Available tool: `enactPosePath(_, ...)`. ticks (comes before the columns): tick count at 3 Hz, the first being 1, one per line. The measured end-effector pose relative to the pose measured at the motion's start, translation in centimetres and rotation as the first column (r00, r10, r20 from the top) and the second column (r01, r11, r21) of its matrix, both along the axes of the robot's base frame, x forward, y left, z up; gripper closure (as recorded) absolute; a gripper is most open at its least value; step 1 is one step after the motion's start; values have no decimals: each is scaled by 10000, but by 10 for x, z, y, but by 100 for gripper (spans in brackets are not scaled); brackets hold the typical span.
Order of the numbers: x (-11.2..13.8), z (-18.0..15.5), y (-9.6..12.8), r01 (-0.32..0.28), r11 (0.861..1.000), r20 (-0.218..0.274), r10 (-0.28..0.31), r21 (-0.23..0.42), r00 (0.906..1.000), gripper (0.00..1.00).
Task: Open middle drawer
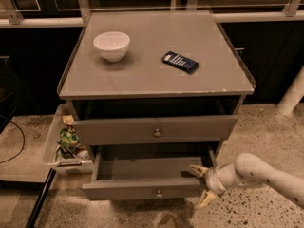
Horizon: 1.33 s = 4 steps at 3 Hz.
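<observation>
Since likely hard and easy to slide, pull middle drawer (123, 190) by right near end; gripper (203, 185) there, jaws spread wide, gripping nothing.

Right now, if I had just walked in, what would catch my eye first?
Probably the pale robot arm reaching in from the lower right, its gripper open at the right end of the pulled-out grey drawer low on the cabinet. Next, the white bowl at the back left of the cabinet top and the dark blue packet to its right.
</observation>
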State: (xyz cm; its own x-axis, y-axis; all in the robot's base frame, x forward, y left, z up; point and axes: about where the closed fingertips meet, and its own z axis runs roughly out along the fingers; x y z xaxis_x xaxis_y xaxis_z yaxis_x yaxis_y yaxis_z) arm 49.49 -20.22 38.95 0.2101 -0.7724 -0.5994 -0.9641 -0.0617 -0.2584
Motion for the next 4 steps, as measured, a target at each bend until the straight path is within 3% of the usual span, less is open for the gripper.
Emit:
enactPosePath(2,-70,7,-27,362,9992,-48,-362,-163,9993,60)
enactPosePath(3,-68,9,-27,361,9992,-47,-362,-163,9993,83)
enactPosePath(4,-68,11,-27,361,9992,-46,-362,-164,9993,82)
